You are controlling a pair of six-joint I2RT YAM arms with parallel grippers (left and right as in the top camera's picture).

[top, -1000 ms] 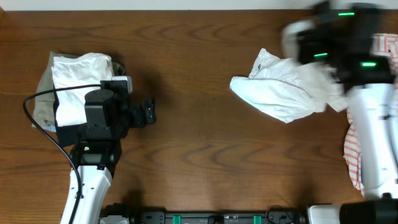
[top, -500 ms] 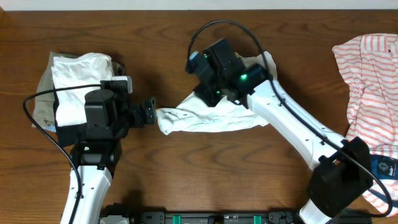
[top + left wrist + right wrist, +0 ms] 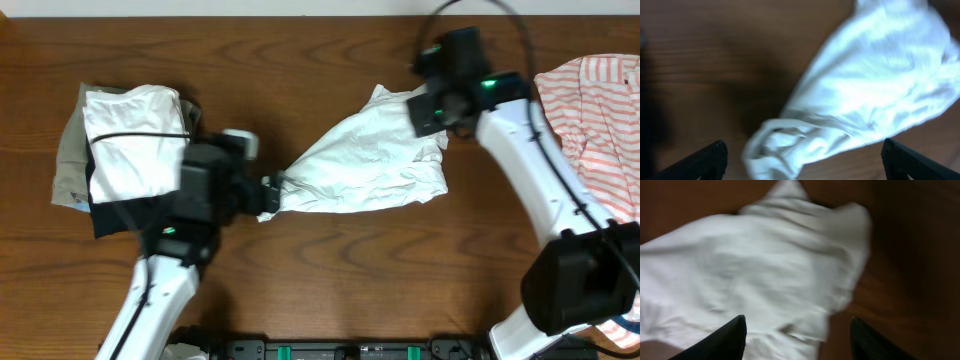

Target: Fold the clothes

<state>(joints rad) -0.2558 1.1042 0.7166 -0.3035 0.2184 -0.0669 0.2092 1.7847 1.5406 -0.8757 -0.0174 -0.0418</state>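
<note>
A crumpled white garment (image 3: pixel 365 160), one of the clothes, lies on the wooden table (image 3: pixel 330 270) near the middle. Its bunched left end (image 3: pixel 785 145) lies below the wide-apart fingers of my left gripper (image 3: pixel 270 192), which is open. In the left wrist view the left gripper (image 3: pixel 807 162) has a dark fingertip (image 3: pixel 705 162) on each side of the cloth. My right gripper (image 3: pixel 428 112) hovers over the garment's upper right part. In the right wrist view the right gripper (image 3: pixel 797 340) is open above the white fabric (image 3: pixel 755 270), with nothing held. No lettering shows on the garment.
A stack of folded clothes sits at the far left: a white piece (image 3: pixel 130 140) on top, khaki (image 3: pixel 65 165) and black (image 3: pixel 105 212) below. A coral-and-white striped garment (image 3: pixel 590 130) lies at the right edge, beside the right arm.
The right gripper has opened and let the white garment go, then swung back to the right. The left arm has moved right to the garment's left end. The garment lies more spread out.
</note>
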